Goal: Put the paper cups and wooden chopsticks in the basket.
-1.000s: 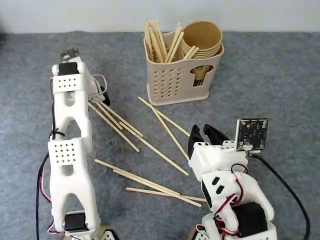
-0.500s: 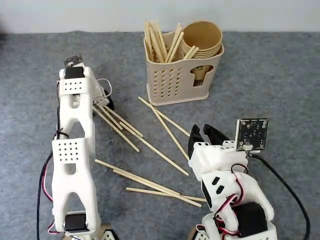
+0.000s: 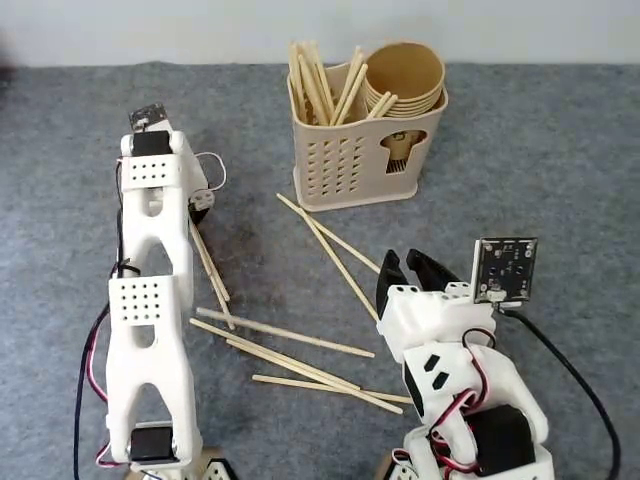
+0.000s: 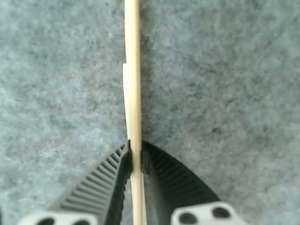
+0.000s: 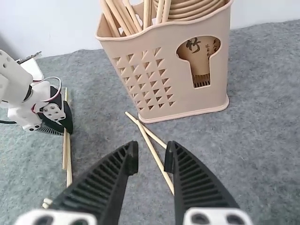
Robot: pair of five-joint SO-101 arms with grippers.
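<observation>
My left gripper is shut on a pair of wooden chopsticks that rest on the grey mat. In the high view the left gripper is at the left, and the held chopsticks point toward the table's front. The beige basket stands at the back with stacked paper cups and several chopsticks inside. My right gripper hovers open in front of the basket, over two loose chopsticks. More loose chopsticks lie between the arms.
The right arm's camera board sticks up beside its gripper. The left gripper appears off to the side in the right wrist view. A grey mat covers the table, with bare room right of the basket.
The left gripper has swung its chopsticks from a diagonal lie to point toward the front. A long loose chopstick was swept down to lie nearly level. The right arm stayed still.
</observation>
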